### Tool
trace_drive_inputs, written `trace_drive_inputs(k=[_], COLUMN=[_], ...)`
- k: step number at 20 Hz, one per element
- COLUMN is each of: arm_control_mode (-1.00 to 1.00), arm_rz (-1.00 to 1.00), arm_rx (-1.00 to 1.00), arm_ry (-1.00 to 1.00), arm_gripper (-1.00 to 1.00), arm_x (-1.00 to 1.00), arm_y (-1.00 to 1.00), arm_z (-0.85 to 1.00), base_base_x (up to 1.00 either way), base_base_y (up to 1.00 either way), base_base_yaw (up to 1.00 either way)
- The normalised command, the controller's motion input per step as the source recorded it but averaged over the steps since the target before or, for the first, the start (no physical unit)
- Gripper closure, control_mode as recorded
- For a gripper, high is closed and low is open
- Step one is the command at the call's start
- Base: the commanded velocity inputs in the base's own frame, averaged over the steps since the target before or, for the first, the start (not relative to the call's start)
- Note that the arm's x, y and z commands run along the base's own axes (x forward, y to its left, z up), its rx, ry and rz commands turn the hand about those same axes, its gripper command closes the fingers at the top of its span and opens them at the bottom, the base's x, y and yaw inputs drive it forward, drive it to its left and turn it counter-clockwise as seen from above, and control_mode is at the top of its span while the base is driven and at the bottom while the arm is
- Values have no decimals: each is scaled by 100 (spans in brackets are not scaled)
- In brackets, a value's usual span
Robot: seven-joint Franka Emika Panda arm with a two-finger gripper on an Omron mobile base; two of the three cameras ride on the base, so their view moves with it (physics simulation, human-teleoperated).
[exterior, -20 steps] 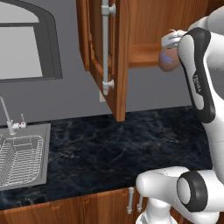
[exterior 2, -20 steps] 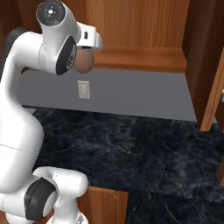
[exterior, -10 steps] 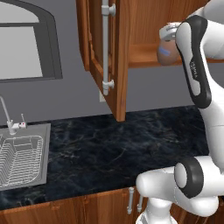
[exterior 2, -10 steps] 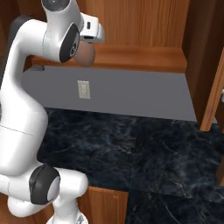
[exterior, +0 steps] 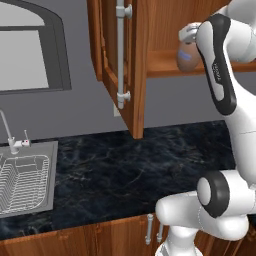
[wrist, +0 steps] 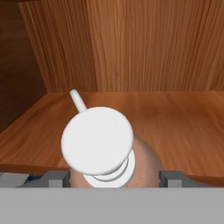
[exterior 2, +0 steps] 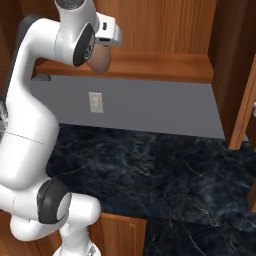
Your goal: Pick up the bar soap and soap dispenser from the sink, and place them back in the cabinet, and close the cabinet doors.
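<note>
Soap dispenser: brown rounded bottle, white pump top, small blue label; clamped in the gripper, one finger on each side of its body. Position: raised at the front edge of the cabinet shelf, spout pointing toward the back panel.
Cabinet doors: the visible one stands wide open, with a long silver bar handle.
Sink: grey basin with wire rack and faucet, set in the dark marbled counter, well apart from the gripper.
</note>
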Motion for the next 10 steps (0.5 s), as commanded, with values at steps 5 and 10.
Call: trace_drive_inputs(k=[5, 10], arm_control_mode=[-100, -100], arm_rz=[0, 0], arm_rx=[4, 2], arm_ry=[0, 0], arm_gripper=[100, 100], arm_x=[19, 22], arm_y=[0, 0], arm_z=[0, -1], base_base_x=[0, 0], base_base_y=[0, 0], base_base_yaw=[0, 0])
